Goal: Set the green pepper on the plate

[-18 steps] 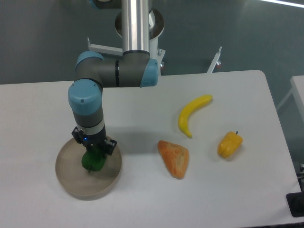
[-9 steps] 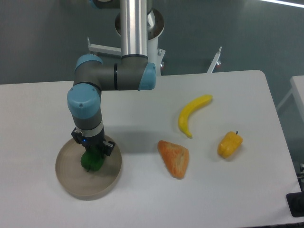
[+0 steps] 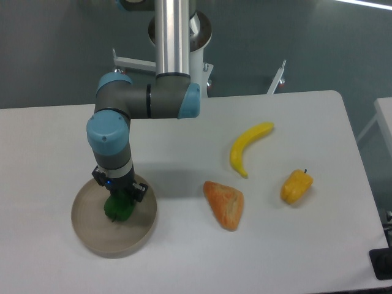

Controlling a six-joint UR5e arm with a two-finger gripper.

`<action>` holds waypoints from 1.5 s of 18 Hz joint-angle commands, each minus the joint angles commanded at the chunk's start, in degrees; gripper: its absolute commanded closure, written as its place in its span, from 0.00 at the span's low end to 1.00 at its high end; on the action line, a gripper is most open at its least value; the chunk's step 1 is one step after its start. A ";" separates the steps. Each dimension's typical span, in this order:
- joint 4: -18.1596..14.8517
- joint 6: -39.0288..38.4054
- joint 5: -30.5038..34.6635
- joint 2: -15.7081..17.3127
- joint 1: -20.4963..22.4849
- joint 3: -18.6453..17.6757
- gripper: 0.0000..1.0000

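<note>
The green pepper [image 3: 118,209] is a small dark-green lump over the middle of the round beige plate [image 3: 92,236] at the table's front left. My gripper [image 3: 119,202] points straight down onto it from above, and its fingers are closed around the pepper's top. The fingers show below the wrist. I cannot tell whether the pepper rests on the plate or hangs just above it.
A yellow banana [image 3: 247,147] lies right of centre. An orange-brown bread piece [image 3: 225,204] lies in front of it. A yellow-orange pepper [image 3: 296,186] sits further right. The arm's base column [image 3: 171,37] stands at the back edge.
The arm has barely moved over the plate with the green pepper still in the gripper. Nothing else moved.
</note>
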 joint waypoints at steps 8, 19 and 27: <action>-0.09 0.17 0.17 1.40 0.17 1.14 0.00; -2.45 17.56 0.79 7.82 11.41 2.20 0.00; -2.81 33.28 5.61 8.09 18.01 2.99 0.00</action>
